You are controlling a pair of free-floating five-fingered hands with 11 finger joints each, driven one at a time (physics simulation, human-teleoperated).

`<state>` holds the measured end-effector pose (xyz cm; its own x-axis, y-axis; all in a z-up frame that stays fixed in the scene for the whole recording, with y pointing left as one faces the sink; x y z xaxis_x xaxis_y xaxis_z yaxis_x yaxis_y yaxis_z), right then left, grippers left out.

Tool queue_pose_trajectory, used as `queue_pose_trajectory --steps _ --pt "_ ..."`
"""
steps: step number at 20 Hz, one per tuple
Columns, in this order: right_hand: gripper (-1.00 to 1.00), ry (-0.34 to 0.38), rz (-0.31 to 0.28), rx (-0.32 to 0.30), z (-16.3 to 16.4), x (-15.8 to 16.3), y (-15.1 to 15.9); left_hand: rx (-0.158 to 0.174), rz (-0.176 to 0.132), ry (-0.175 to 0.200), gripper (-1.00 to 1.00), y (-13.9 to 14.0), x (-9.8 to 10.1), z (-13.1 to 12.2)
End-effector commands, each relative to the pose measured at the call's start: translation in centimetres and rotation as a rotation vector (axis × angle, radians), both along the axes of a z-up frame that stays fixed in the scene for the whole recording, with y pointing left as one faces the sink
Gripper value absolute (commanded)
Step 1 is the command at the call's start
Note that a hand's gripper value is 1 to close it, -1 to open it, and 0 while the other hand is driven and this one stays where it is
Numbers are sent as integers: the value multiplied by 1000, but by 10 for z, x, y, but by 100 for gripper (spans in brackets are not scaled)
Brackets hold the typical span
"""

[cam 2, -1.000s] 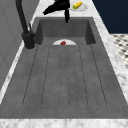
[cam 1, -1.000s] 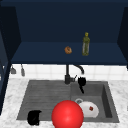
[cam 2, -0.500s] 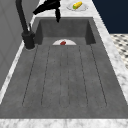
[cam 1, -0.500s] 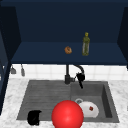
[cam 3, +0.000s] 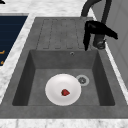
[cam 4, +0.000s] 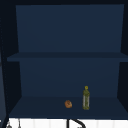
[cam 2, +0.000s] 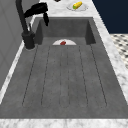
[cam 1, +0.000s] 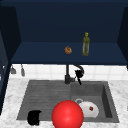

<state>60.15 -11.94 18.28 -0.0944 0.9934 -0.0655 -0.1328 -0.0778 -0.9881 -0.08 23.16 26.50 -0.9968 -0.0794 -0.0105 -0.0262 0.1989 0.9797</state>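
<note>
Now the right hand (cam 1: 79, 74) hangs at the faucet's (cam 1: 67, 75) spout, fingers straight, pointing toward the wall. Left hand (cam 1: 34, 117) idles near-left, fingers unreadable. Next, I'd judge, a firm grasp.

The sink basin (cam 3: 37, 62) holds a white plate (cam 3: 56, 87) carrying a small red piece (cam 3: 65, 92).

Red ball (cam 1: 67, 115); white plate (cam 3: 63, 89); grey sink (cam 3: 62, 60); navy cabinet (cam 4: 67, 37); olive-green bottle (cam 4: 86, 98).

The red ball (cam 1: 67, 114) hides part of the white plate (cam 1: 89, 109) and is cut off by the front view's lower edge. Left hand (cam 1: 34, 117): finger position indistinct.
</note>
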Motion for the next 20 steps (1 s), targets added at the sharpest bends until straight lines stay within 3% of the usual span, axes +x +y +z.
queue_pose_trajectory --steps 1,5,14,17,20 --pt "-100 36 7 0 -9 31 9 0 0 0 0 0 0 0" --pt "-100 56 -6 -4 -19 58 22 0 0 0 0 0 0 0" --pt "-100 29 -63 -43 -28 38 41 0 0 0 0 0 0 0" --pt "-100 -38 -86 -65 -28 22 55 0 0 0 0 0 0 0" --pt "-100 -42 -108 -68 -29 13 64 0 0 0 0 0 0 0"
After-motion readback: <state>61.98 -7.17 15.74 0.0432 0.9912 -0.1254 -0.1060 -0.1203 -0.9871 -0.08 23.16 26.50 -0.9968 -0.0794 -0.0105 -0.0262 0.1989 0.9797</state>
